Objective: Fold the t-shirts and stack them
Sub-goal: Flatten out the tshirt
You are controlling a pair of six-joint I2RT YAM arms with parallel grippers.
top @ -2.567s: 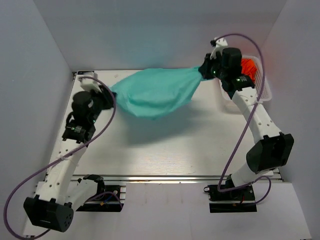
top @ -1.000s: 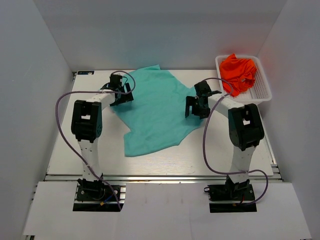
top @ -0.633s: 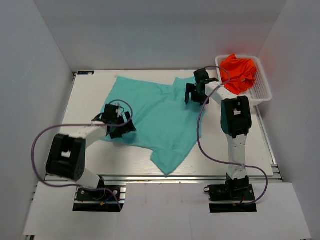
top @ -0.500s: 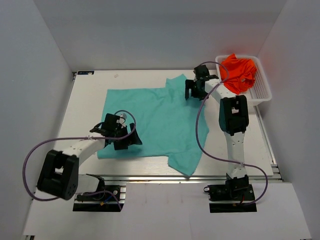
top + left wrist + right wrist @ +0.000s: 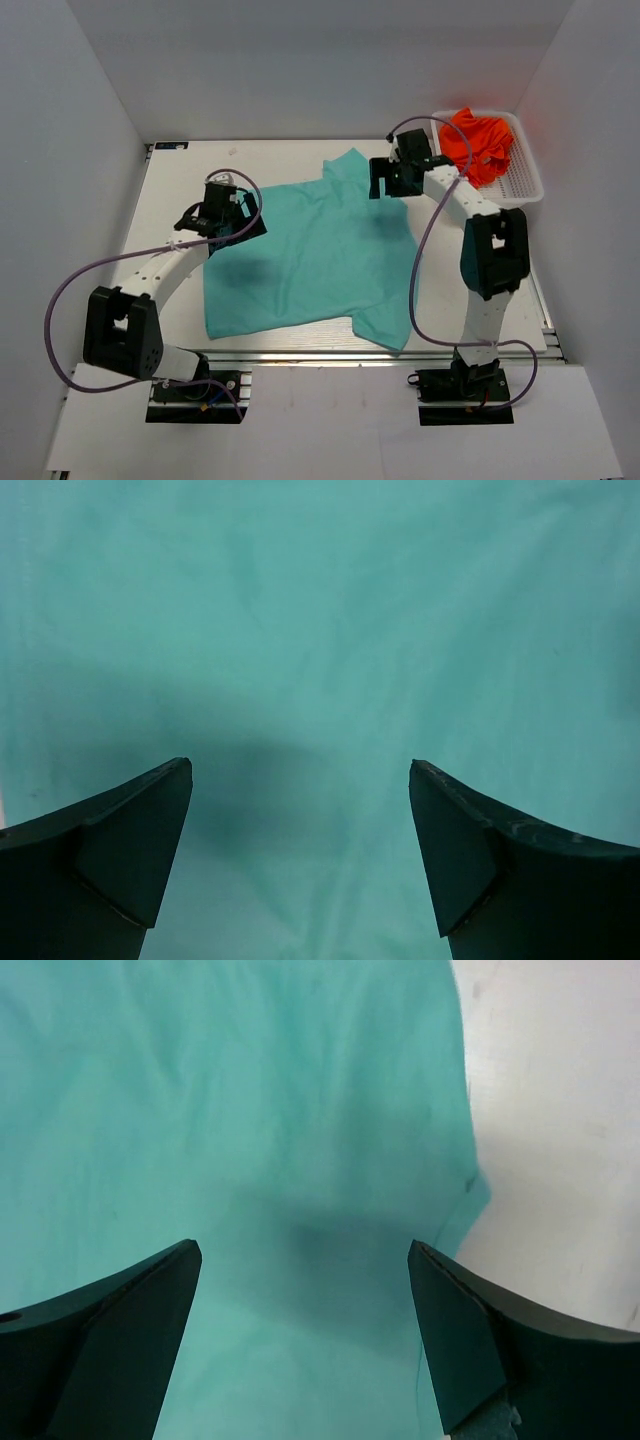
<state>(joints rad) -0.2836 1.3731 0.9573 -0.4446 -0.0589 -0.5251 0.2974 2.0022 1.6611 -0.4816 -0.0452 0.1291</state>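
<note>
A teal t-shirt point(image 5: 310, 250) lies spread flat on the white table point(image 5: 180, 165), with one corner reaching the front edge at the right. My left gripper point(image 5: 235, 218) hovers open over its far-left part. In the left wrist view teal fabric point(image 5: 320, 630) fills the frame and nothing sits between the fingers point(image 5: 130, 840). My right gripper point(image 5: 388, 180) is open above the shirt's far-right corner. Its wrist view shows the shirt point(image 5: 250, 1110), its edge and bare table point(image 5: 560, 1110). The orange-red t-shirt point(image 5: 480, 142) lies crumpled in the basket.
A white perforated basket point(image 5: 530, 188) stands at the table's far right corner, just right of my right arm. Grey walls close in the table at the back and on both sides. A metal rail point(image 5: 300, 352) runs along the near edge.
My left gripper has come down over the shirt's far-left part and opened. The teal shirt has been lowered and spread flat on the table. The right gripper has also come down and opened.
</note>
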